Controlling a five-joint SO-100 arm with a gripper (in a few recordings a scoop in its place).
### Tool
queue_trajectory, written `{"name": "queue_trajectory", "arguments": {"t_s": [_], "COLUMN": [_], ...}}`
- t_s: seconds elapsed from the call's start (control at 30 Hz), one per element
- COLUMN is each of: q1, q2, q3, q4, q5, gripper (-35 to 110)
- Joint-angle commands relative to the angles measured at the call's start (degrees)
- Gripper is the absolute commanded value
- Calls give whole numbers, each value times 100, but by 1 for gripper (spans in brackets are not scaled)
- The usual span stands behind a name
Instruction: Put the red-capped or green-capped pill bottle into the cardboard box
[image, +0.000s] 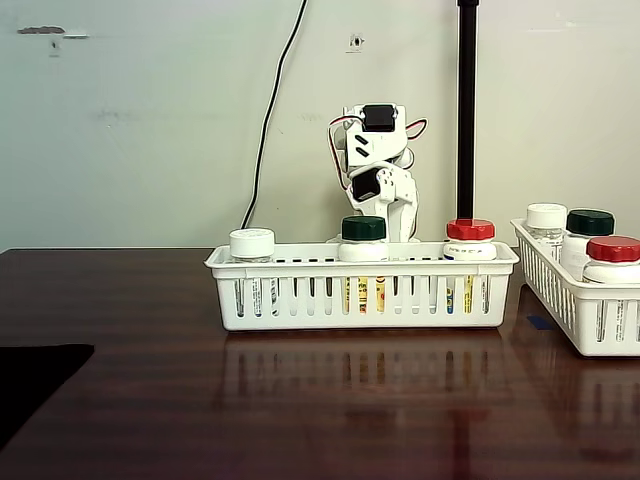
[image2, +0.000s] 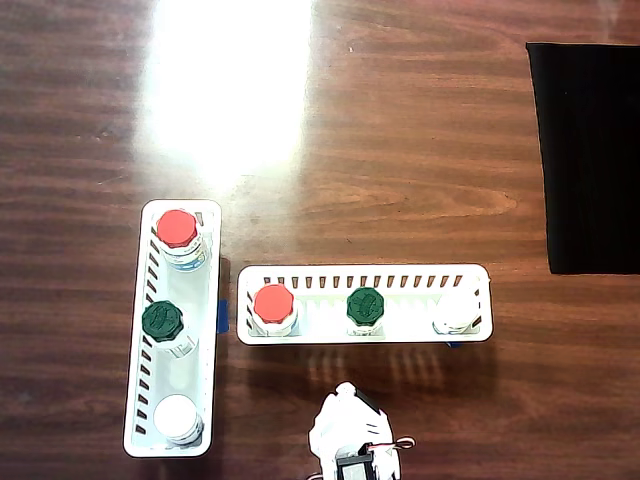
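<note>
Folded white arm (image: 378, 170) behind the long white basket (image: 300, 262), seen from above at the bottom edge (image2: 350, 440); jaws tucked out of sight, so no telling whether open or closed. Green-capped pill bottle (image: 363, 240) upright in the middle of that basket, yellow stripes visible through the slots, touched by nothing; from above, dark cap (image2: 365, 305) between a red-capped bottle (image2: 273, 305) and a white-capped bottle (image2: 455, 312). In the fixed view, red-capped bottle (image: 470, 240) to the right of it, white-capped bottle (image: 252, 245) to the left. Second white basket (image: 540, 262) at the right edge of the fixed view, set crosswise (image2: 145, 330) on the left from above, holding another red-capped bottle (image2: 177, 232), another green-capped one (image2: 163, 322) and another white-capped one (image2: 178, 417). Dark wooden table (image2: 400, 150) with a bright glare patch, black mat (image2: 585, 150) at one corner. Black pole (image: 466, 110) and a black cable (image: 275, 110) against the pale wall.
</note>
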Motion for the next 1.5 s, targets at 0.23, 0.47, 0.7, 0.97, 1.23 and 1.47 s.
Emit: {"name": "queue_trajectory", "arguments": {"t_s": [0.23,0.47,0.7,0.97,1.23,1.47], "q1": [773,712,879,861,1116,756], "q2": [492,492,492,492,492,483], "q3": [-9,-9,-9,-9,-378,-1459], "q4": [-1995,-1986,-2259,-2540,-2522,-1143], "q5": [4887,4887,5133,5168,5344,5379], "gripper": [4,4,4,4,4,4]}}
